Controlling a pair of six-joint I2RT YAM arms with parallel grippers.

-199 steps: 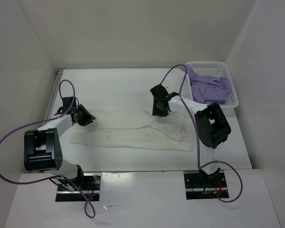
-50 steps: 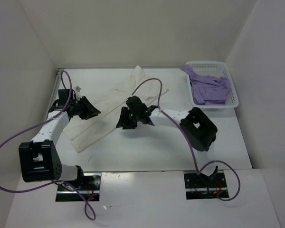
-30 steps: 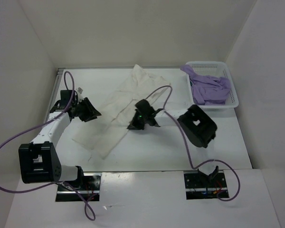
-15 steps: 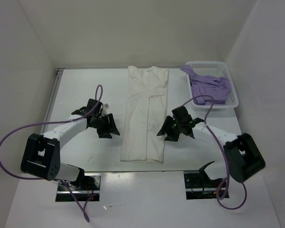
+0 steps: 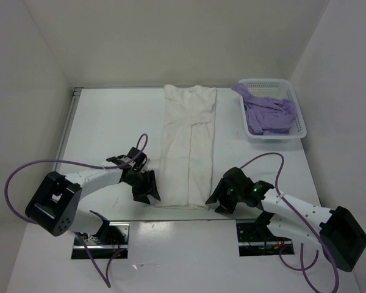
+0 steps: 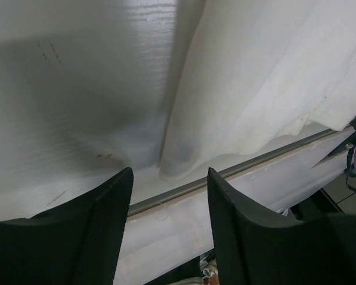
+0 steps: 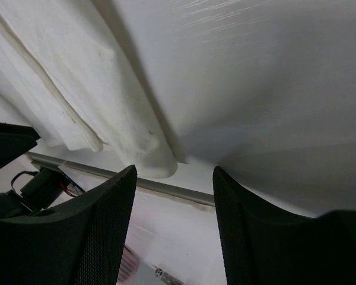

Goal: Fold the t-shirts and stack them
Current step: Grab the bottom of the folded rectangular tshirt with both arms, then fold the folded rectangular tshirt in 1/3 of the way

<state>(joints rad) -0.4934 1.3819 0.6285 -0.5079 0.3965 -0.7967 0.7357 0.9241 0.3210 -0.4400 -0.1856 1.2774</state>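
Note:
A white t-shirt (image 5: 188, 146) lies flat as a long narrow strip, running from the far edge toward the near edge of the table. My left gripper (image 5: 149, 191) is open beside the strip's near left corner. In the left wrist view that corner (image 6: 184, 155) sits just ahead of the empty left gripper (image 6: 169, 178). My right gripper (image 5: 219, 199) is open beside the near right corner. The right wrist view has the hem (image 7: 148, 151) in front of the empty right gripper (image 7: 174, 173). A lavender t-shirt (image 5: 267, 113) is bunched in the basket.
The white perforated basket (image 5: 301, 119) stands at the back right. The table's metal front edge (image 6: 237, 171) runs right under both grippers and shows again as a grey edge strip (image 7: 166, 190). White walls close in the left, back and right.
A second ago the white shirt lay slanted with both grippers on it. It now lies straight and released, and both grippers have slid toward the near edge to its bottom corners.

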